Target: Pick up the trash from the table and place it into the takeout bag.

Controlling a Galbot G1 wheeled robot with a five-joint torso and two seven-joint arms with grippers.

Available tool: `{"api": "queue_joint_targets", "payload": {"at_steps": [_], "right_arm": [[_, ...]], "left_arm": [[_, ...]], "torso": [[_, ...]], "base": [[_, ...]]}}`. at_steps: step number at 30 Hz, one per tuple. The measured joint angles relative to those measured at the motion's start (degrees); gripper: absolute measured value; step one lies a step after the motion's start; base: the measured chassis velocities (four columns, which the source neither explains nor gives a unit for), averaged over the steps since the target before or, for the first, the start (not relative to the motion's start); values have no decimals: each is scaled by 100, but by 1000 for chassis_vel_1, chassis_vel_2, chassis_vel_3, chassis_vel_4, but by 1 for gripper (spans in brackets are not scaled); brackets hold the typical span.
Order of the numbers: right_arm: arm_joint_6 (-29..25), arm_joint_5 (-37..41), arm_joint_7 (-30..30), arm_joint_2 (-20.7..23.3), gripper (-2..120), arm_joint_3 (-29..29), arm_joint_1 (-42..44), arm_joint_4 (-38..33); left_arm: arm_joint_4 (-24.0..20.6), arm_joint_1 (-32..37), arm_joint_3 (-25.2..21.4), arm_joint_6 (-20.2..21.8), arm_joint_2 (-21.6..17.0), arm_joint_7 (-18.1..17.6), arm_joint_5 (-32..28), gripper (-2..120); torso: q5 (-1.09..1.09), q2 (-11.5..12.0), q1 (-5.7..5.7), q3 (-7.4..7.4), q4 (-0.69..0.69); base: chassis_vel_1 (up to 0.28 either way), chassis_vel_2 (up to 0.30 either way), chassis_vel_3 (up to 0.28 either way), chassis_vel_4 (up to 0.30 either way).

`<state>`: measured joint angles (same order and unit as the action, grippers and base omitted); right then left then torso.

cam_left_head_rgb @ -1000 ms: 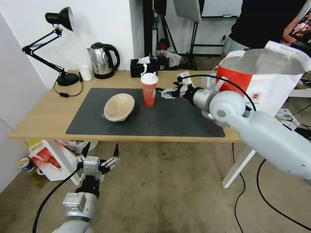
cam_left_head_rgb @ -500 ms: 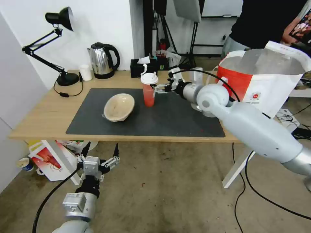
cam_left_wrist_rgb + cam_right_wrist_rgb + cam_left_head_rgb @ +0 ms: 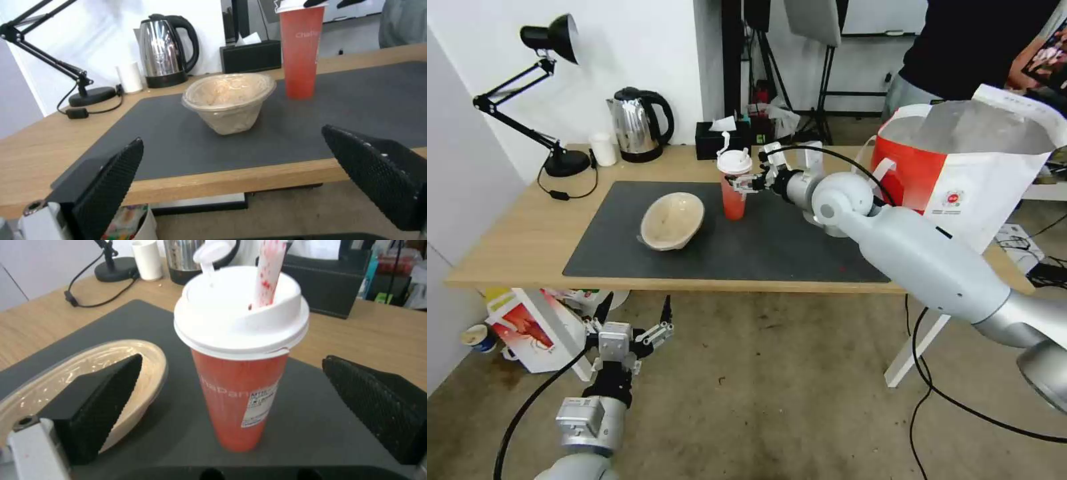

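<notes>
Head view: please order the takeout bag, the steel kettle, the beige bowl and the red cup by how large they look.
1. takeout bag, clearly largest
2. beige bowl and steel kettle: similar, and the kettle stands farther back, so no ranking
3. red cup, smallest

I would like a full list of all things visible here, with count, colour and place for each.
Table: 1, light wood, centre.
Mat: 1, dark grey, on table.
Cup: 1, red, white lid, on mat.
Bowl: 1, beige, on mat, tilted.
Bag: 1, red-white, table's right end.
Kettle: 1, steel, back of table.
Small cup: 1, white, beside kettle.
Lamp: 1, black, back left.
Tissue box: 1, black, behind cup.
Lobster box: 1, white-red, on floor.
Right gripper: open, around cup.
Left gripper: open, below table edge.
</notes>
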<state>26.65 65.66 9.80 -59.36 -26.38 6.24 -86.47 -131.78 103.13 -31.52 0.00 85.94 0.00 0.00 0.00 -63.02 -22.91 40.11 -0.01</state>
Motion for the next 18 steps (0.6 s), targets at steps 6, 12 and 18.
{"api": "queue_joint_targets", "payload": {"at_steps": [6, 12, 18], "right_arm": [[-9, -51, -52, -163, 100, 2, -16, 205], [-16, -80, -98, -231, 100, 7, -32, 314], [-37, -123, -202, -328, 100, -20, -103, 561]], "left_arm": [[0, 0, 0, 0, 0, 0, 0, 100], [0, 0, 0, 0, 0, 0, 0, 100], [0, 0, 0, 0, 0, 0, 0, 100]], "torso": [[-1, 0, 0, 0, 1], [-1, 0, 0, 0, 1], [0, 0, 0, 0, 0]], "base": [[0, 0, 0, 0], [0, 0, 0, 0], [0, 0, 0, 0]]}}
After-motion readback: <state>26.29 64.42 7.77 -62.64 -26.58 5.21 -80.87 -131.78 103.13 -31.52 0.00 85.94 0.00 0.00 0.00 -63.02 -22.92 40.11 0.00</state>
